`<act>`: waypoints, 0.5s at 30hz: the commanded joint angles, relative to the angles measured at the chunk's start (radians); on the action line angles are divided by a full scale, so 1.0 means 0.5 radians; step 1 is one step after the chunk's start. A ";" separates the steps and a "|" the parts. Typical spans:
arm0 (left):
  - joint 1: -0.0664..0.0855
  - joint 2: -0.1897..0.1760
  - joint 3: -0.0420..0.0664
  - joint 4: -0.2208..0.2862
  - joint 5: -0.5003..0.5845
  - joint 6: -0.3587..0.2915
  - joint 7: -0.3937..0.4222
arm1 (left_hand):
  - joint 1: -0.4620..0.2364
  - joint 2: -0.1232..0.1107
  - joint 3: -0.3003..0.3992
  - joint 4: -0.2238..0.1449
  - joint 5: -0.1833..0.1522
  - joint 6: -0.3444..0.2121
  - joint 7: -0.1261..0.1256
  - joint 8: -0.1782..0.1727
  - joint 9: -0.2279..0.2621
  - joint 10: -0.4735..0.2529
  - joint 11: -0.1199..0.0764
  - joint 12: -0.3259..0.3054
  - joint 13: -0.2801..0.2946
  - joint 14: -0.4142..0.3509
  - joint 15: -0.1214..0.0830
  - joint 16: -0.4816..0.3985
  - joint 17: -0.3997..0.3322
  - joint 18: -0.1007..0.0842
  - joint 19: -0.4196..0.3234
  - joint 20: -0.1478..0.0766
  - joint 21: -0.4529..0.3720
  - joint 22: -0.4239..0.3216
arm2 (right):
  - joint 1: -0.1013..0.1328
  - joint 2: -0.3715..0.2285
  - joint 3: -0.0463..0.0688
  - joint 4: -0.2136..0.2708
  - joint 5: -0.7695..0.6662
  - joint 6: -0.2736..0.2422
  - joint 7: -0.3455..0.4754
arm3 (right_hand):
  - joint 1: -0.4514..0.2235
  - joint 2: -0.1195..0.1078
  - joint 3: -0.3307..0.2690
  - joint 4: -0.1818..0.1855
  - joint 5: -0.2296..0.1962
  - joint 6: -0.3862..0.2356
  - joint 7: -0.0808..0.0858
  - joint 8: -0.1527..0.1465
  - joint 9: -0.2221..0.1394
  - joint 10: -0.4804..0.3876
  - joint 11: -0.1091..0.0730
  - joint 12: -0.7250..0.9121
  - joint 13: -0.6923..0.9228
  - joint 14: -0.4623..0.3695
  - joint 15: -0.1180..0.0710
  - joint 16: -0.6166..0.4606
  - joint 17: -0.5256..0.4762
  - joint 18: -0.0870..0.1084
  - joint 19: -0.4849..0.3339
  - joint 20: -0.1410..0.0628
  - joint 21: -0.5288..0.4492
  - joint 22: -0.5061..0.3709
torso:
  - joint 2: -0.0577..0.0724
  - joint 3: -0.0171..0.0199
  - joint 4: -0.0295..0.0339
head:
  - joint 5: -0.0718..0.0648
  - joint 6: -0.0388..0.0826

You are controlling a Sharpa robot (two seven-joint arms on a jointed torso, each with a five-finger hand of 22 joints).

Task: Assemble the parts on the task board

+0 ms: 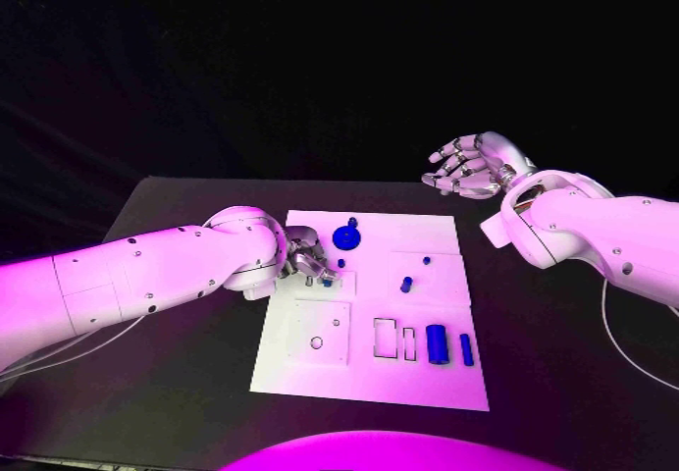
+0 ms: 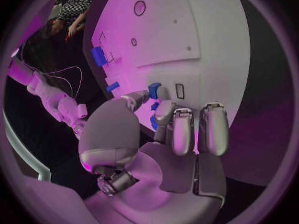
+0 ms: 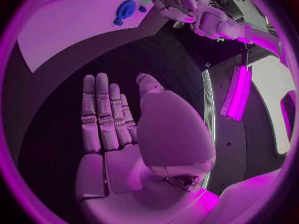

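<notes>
- White task board [image 1: 425, 378] lies in the middle of the black worktop [image 1: 566, 363], its near edge closest to the robot.
- Blue, near the board's right side: 2 upright-lying parts side by side, a thick cylinder [image 1: 439, 342] and a thin rod [image 1: 467, 349] just beside it, next to rectangular cut-outs [image 1: 385, 338].
- A square raised panel [image 1: 321, 332] with a small round hole sits on the board's near-left part.
- Farther in, a small blue peg [image 1: 406, 285] and a tiny blue stud [image 1: 426, 261] stand apart on the board.
- The left hand [image 1: 309, 260] hovers over the board's left edge, fingers curled down, pinching a small blue part [image 2: 154, 90] between thumb and a fingertip, raised above the board.
- A blue round disc [image 1: 346, 236] with a pin lies just beyond that hand.
- The right hand [image 1: 467, 167] hovers beyond the board's far right corner, over the dark worktop, fingers straight and slightly spread, holding nothing.
</notes>
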 commanded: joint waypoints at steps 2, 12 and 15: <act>-0.001 -0.002 0.002 0.007 0.001 0.022 0.006 | -0.007 -0.006 -0.026 0.012 -0.018 0.007 0.012 -0.013 0.005 0.008 -0.008 0.008 0.002 0.159 -0.006 0.011 0.335 -0.037 0.019 0.000 -0.001 0.070 | -0.001 0.000 0.000 0.001 -0.011 0.011 0.032 | -0.018 -0.004 0.005 0.001 -0.013 -0.015 0.098 0.011 -0.003 0.005 0.015 -0.005 -0.005 -0.007 0.004 -0.013 -0.004 0.021 0.003 0.010 -0.008 -0.004 | 0.001 -0.0005 0.000 | 0.000 0.000; -0.001 -0.040 0.016 0.042 0.063 0.002 0.012 | 0.020 -0.027 -0.097 0.069 -0.070 -0.001 0.017 -0.026 0.016 -0.006 -0.004 -0.002 -0.010 0.152 -0.004 -0.001 0.311 -0.034 0.010 0.003 -0.007 0.058 | -0.002 -0.003 0.000 0.000 -0.006 0.014 0.037 | -0.093 -0.008 -0.038 0.001 -0.042 -0.027 0.106 0.019 -0.012 -0.011 0.025 0.001 -0.031 -0.034 0.017 -0.053 -0.018 0.019 -0.013 0.020 -0.032 -0.041 | 0.000 -0.0009 0.001 | -0.002 0.003; 0.000 -0.052 0.027 0.054 0.094 -0.010 0.017 | 0.033 -0.043 -0.135 0.098 -0.085 -0.022 0.027 -0.034 0.024 -0.038 0.005 -0.028 -0.047 0.143 0.003 -0.019 0.280 -0.026 -0.018 0.007 -0.023 0.019 | -0.003 -0.003 0.000 0.000 -0.002 0.016 0.038 | -0.111 -0.007 -0.061 0.001 -0.073 -0.035 0.113 0.022 -0.017 -0.027 0.032 -0.001 -0.048 -0.048 0.025 -0.077 -0.026 0.019 -0.024 0.028 -0.046 -0.062 | 0.000 -0.0011 0.000 | -0.003 0.006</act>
